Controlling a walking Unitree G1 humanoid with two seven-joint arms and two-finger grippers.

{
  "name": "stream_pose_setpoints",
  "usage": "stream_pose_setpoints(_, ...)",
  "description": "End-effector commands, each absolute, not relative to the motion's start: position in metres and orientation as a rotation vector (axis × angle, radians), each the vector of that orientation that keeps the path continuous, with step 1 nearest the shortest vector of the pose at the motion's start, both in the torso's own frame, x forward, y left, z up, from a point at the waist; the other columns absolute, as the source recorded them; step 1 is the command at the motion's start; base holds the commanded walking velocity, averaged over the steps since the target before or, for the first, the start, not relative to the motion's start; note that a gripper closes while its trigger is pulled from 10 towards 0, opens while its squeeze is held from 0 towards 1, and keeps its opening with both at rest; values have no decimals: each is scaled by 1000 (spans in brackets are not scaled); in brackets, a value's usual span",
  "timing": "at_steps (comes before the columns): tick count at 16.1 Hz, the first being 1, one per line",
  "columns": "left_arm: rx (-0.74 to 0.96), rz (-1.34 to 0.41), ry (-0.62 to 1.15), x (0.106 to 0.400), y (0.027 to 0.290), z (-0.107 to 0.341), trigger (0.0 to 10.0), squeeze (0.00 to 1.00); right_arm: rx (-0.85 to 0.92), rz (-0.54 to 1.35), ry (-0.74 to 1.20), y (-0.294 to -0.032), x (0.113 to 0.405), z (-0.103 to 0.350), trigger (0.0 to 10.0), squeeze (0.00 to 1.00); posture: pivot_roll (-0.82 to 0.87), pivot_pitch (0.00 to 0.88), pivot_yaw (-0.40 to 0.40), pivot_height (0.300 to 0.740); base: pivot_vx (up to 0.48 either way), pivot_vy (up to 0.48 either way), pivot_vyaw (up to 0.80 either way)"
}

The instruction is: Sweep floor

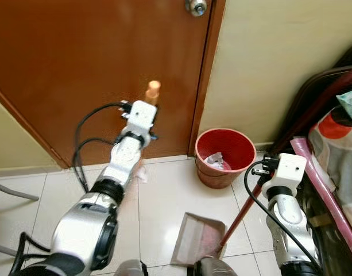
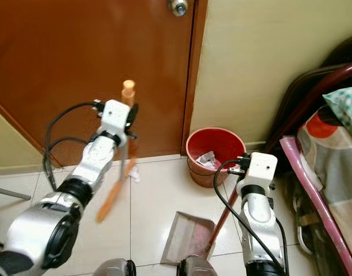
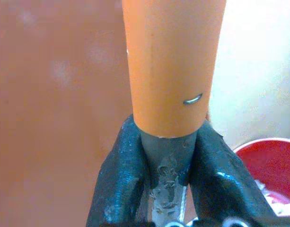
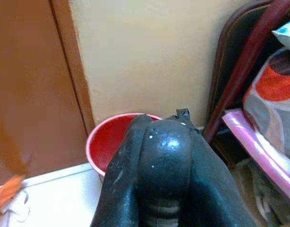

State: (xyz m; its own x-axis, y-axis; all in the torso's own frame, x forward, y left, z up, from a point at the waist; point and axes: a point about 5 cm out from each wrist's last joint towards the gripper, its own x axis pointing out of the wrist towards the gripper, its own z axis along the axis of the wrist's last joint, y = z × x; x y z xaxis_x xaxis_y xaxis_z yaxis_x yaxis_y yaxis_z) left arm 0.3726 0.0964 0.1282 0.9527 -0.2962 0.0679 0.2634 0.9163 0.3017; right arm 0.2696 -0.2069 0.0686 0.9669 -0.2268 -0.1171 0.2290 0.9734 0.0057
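Left gripper (image 3: 166,182) clenches the orange broom handle (image 3: 171,66), seen close up at the wrist; the right eye view shows its shaft slanting down to the white tiled floor (image 2: 153,195). Right gripper (image 4: 163,156) clasps the red dustpan handle (image 1: 240,214), the dustpan (image 1: 196,238) resting on tiles. A red bin (image 1: 224,155) stands beside the brown door (image 1: 89,52).

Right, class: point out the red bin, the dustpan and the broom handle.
Red bin (image 1: 205,172), left eye view, outer wall.
Dustpan (image 1: 194,236), left eye view, pan's flat face.
Broom handle (image 3: 171,61), left wrist view, orange shaft.
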Motion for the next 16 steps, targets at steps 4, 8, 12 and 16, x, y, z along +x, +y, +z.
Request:
stream_pose_setpoints(4,474,-590,-166,358,62,119,10000,0,-55,-302,153,-217,268,66,10000,0,-84,95,12,740,0,0,0)
stream_pose_setpoints(8,430,-894,-98,330,55,90,10000,0,-74,-354,144,-224,277,71,10000,0,-64,99,9,740,0,0,0)
stream_pose_setpoints(12,359,-1043,-121,315,54,85,10000,0,-111,-374,130,-226,285,75,10000,0,-56,102,6,740,0,0,0)
stream_pose_setpoints(16,56,-999,-206,310,53,107,10000,0,-150,-437,103,-238,293,83,10000,0,-41,112,9,740,0,0,0)
